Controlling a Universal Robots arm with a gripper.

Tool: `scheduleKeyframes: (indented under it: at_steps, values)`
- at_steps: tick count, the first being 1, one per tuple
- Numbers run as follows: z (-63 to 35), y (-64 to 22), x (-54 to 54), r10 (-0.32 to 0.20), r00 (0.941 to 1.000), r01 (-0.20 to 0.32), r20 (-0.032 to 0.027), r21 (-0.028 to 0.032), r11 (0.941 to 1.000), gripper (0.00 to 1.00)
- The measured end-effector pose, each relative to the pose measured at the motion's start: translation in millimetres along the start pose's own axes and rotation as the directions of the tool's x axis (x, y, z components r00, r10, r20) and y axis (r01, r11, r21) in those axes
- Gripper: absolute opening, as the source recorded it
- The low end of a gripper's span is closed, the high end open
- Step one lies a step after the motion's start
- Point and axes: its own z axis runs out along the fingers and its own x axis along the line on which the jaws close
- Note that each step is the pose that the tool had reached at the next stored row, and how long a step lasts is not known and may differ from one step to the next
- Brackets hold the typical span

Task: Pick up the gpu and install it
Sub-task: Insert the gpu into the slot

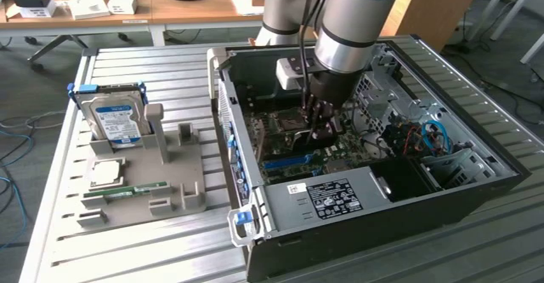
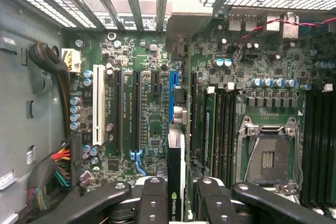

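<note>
My gripper (image 1: 323,125) reaches down into the open computer case (image 1: 501,174), just above the motherboard (image 1: 293,146). In the wrist view the gripper (image 2: 176,195) is shut on the gpu (image 2: 176,153). The gpu is a slim dark card seen edge-on, with a green logo on its edge. It stands upright between the black fingers (image 2: 152,198), in line with the blue slot (image 2: 174,85) on the motherboard (image 2: 152,124) and just short of it. Whether its lower edge touches the slot I cannot tell.
Beside the case, on the exterior view's left, a grey holder (image 1: 183,190) carries a hard drive with a blue label (image 1: 119,120), a processor (image 1: 106,171) and a green RAM stick (image 1: 127,190). Cables (image 1: 425,136) and a grey power supply (image 1: 340,197) crowd the case. An empty processor socket (image 2: 270,153) lies beside the slots.
</note>
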Motion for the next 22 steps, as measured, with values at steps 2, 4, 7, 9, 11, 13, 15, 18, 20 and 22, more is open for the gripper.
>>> scheduleKeyframes:
  at_steps: [2, 4, 7, 9, 11, 13, 15, 18, 20, 22]
  values:
    - [0.1, 0.8, -0.1, 0.0, 1.0, 0.0, 0.0001, 0.0014, 1.0, 0.26]
    - [0.1, 1.3, 0.0, 0.0, 1.0, 0.0, 0.0001, 0.0028, 1.0, 0.26]
    - [0.3, 4.0, 0.0, -0.001, 1.0, 0.001, 0.0001, 0.0103, 0.9999, 0.26]
    - [0.3, 4.7, -0.1, -0.001, 1.0, 0.001, 0.0002, 0.0111, 0.9999, 0.26]
    - [0.3, 5.2, 0.0, -0.001, 1.0, 0.001, 0.0, 0.0113, 0.9999, 0.26]
    - [0.3, 5.3, 0.0, -0.001, 1.0, 0.001, 0.0001, 0.0114, 0.9999, 0.26]
    - [0.3, 5.2, 0.0, -0.001, 1.0, 0.001, 0.0001, 0.0114, 0.9999, 0.26]
    - [0.3, 5.3, 0.0, -0.001, 1.0, 0.001, 0.0001, 0.0113, 0.9999, 0.26]
    - [0.3, 5.3, 0.0, -0.001, 1.0, 0.001, 0.0, 0.0113, 0.9999, 0.26]
    - [0.3, 5.3, 0.0, -0.001, 1.0, 0.001, 0.0001, 0.0114, 0.9999, 0.26]
